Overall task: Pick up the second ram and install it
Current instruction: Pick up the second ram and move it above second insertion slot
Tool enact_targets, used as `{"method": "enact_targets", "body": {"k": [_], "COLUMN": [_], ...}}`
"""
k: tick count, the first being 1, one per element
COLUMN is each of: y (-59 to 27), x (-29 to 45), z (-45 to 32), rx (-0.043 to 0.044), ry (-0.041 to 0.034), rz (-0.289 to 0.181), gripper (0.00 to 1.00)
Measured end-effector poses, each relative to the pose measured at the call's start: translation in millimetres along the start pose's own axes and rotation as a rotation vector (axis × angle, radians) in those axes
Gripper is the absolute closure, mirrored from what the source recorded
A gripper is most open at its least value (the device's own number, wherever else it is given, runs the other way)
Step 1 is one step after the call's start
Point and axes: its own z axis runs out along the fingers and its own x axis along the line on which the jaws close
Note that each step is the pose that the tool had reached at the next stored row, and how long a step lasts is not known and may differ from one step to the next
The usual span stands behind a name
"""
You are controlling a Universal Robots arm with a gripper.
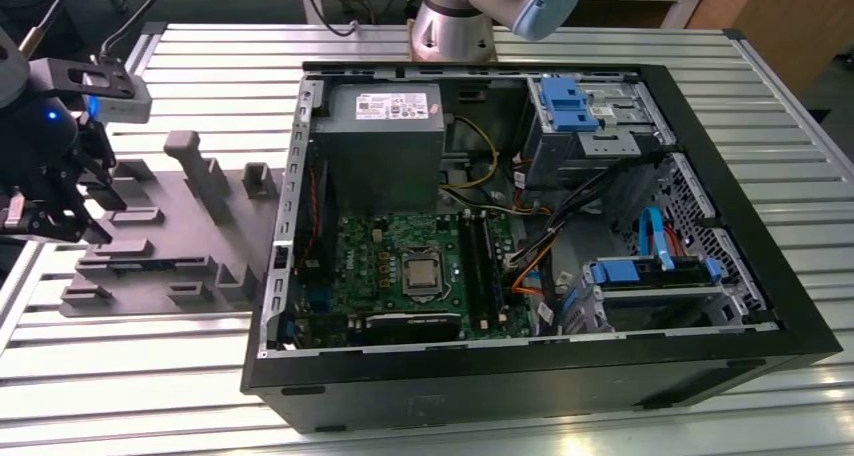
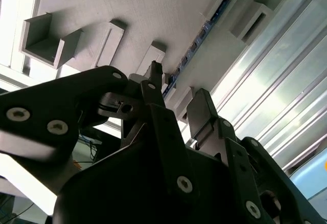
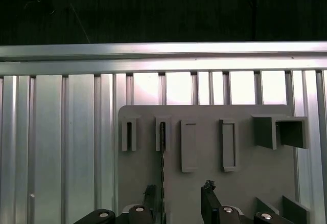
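1. The ram (image 3: 163, 165) stands on edge in the grey tray (image 3: 255, 183), its end slotted into a raised block. This leaves both flat faces free for a pinch from above.
2. In the second wrist view the ram (image 2: 196, 42) shows as a thin blue-green strip running along the tray's groove, toward the fingertips.
3. The tray sits on the slatted table (image 1: 174, 56) at the exterior view's left, just beside the open case (image 1: 534, 386). Judged: it is parked close so the carry to the case is short.
4. The case lies on its side with the open face up. The board (image 1: 387, 266) and its long black slots (image 1: 483, 266) therefore look upward and can be reached from above.
5. The gripper (image 3: 180, 192) hangs over the tray at the far left of the exterior view, fingers pointing down at the blocks. It is well apart from the case.
6. The jaws stand part open and grip nothing.
7. In the first wrist view the ram's top edge runs into the gap between the two fingers (image 3: 208, 193), much nearer one finger than the other. Whether that nearer finger touches it cannot be told.
8. Judged: the tool is lined up along the ram for a pinch across its thickness. The pick is not yet made; the ram sits in the tray, far from the slots.
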Motion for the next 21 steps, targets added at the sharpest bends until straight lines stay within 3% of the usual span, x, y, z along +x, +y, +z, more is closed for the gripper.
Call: {"method": "enact_targets", "body": {"k": [12,21], "y": [0.0,-0.2], "x": [0.2,1.2], "z": [2.0,7.5], "rx": [0.0003,0.0004], "ry": [0.0010,0.0075], "rz": [0.000,0.000], "gripper": [0.53,0.53]}}
